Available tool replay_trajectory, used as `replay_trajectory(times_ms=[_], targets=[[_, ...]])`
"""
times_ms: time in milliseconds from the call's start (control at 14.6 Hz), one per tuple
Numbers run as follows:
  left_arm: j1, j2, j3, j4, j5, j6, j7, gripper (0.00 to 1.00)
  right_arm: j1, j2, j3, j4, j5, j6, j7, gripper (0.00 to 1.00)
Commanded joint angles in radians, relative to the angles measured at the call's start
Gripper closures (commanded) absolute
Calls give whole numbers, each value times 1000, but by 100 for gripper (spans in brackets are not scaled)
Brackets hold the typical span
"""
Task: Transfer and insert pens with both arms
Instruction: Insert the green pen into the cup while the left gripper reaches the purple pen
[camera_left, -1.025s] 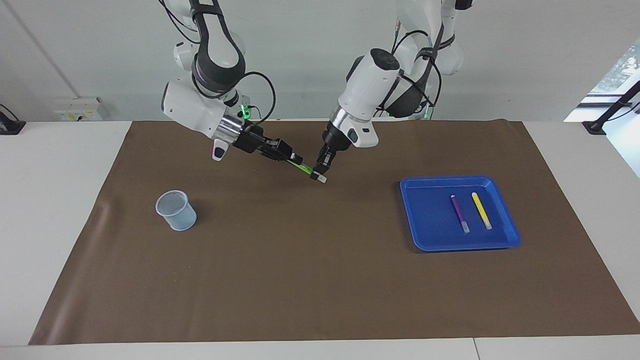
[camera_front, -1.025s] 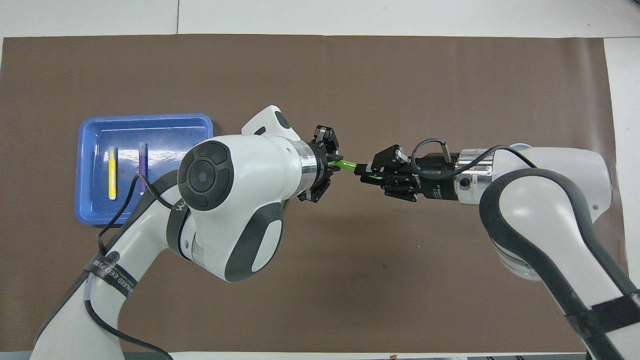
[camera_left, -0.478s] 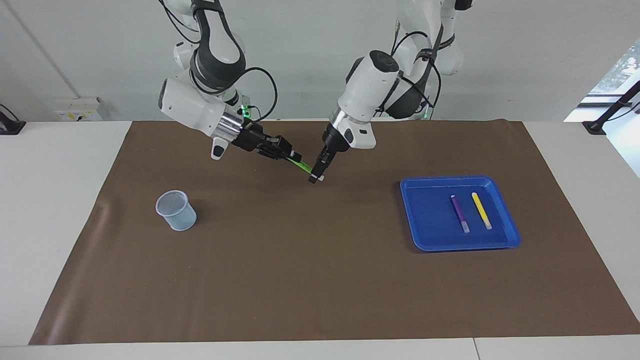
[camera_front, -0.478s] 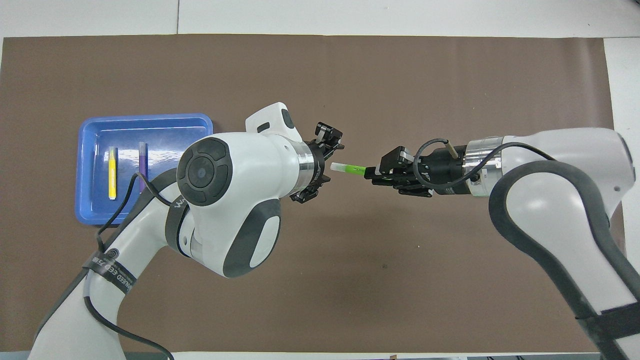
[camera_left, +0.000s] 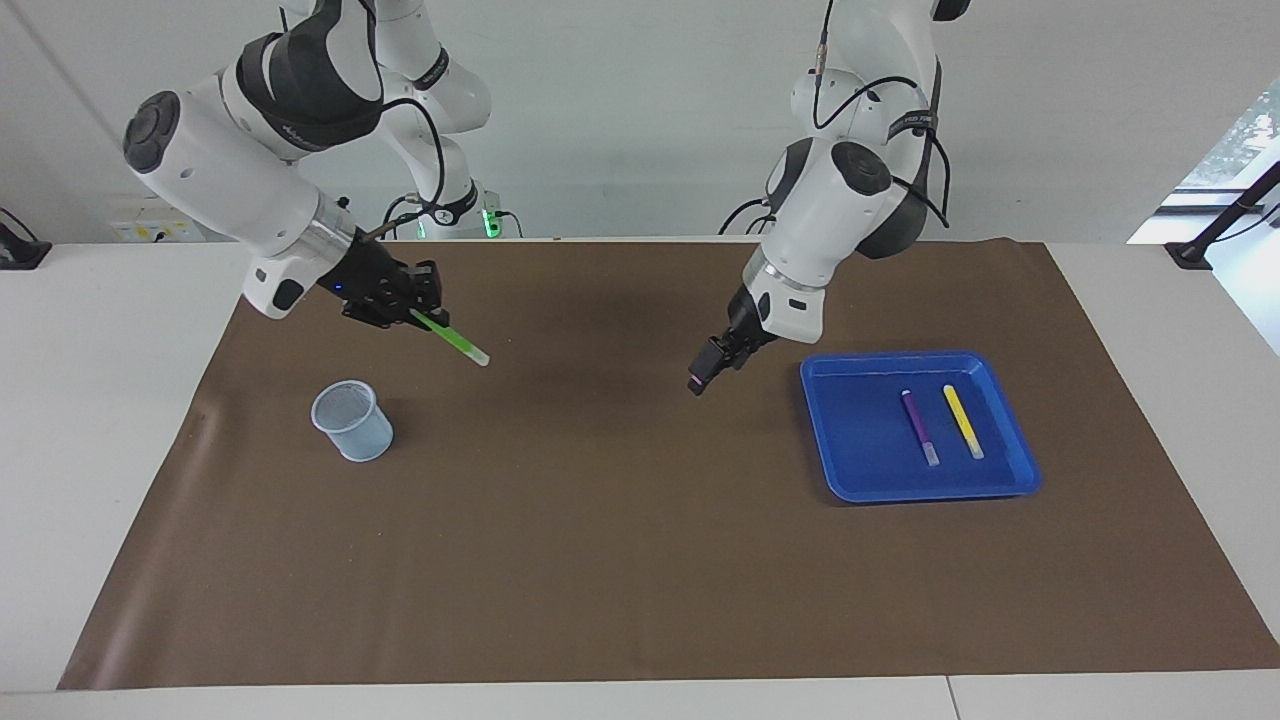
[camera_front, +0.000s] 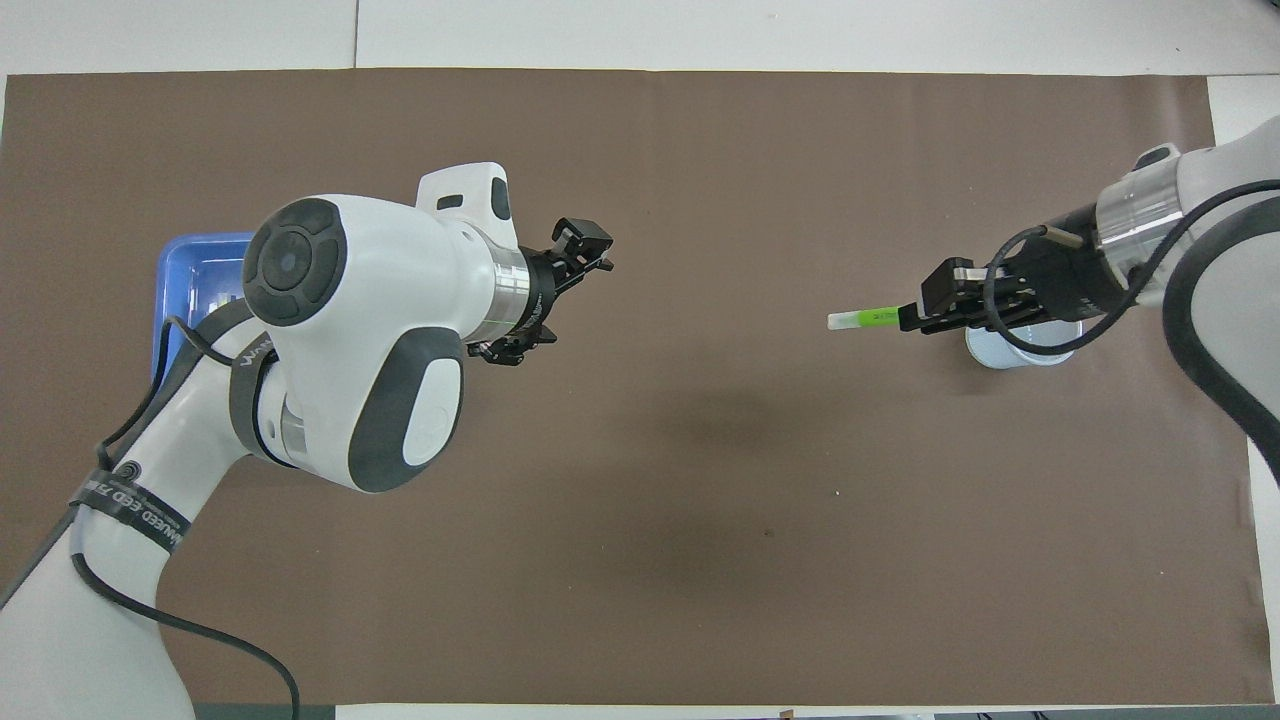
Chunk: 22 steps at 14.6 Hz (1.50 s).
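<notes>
The right gripper clamped the green pen slantwise near the cup, risking a rim strike; the left gripper hung open, empty.

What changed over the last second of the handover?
The left gripper let go of the green pen, opened and drew back toward the blue tray. The right gripper, shut on the pen, carried it toward the mesh cup. Purple pen, yellow pen, tray and cup stayed put.

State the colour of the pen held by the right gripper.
Bright green, with a pale whitish tip: the pen in the right gripper, clearest in the facing view.
</notes>
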Motion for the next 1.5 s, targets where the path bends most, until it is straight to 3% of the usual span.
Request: replay_trajectory(times_ms=[0,205,546,1025,1093,1161,1230,1298,1366,1434], targets=[[79,-69,-3,-110,52,-14,312,0,0,52,12,71,-259,-7,-257,100],[161,-75,-3,-163,142,-8,574,0,-3,43,10,21,-378,75,-362,100],[334,-21,-3,-164,205,17,901,0,-32,-43,9,-229,-430,291,-368,100],[454,100,-3,-196,248,152,998,4,-52,-90,9,-417,-472,495,-367,100],[454,103,-3,-216,248,188,998,4,-52,-90,7,-423,-472,504,-368,83],[454,105,-3,-233,246,213,998,5,-52,-90,9,-423,-472,504,-367,57],[454,105,-3,-238,246,218,998,11,-52,-90,9,-421,-472,503,-367,28],[454,105,-3,-238,248,213,995,34,-54,-90,9,-417,-472,501,-368,13],[454,103,-3,-238,248,206,994,78,-54,-86,9,-403,-472,489,-370,0],[454,103,-3,-238,248,204,994,100,-54,-80,10,-374,-469,472,-371,0]])
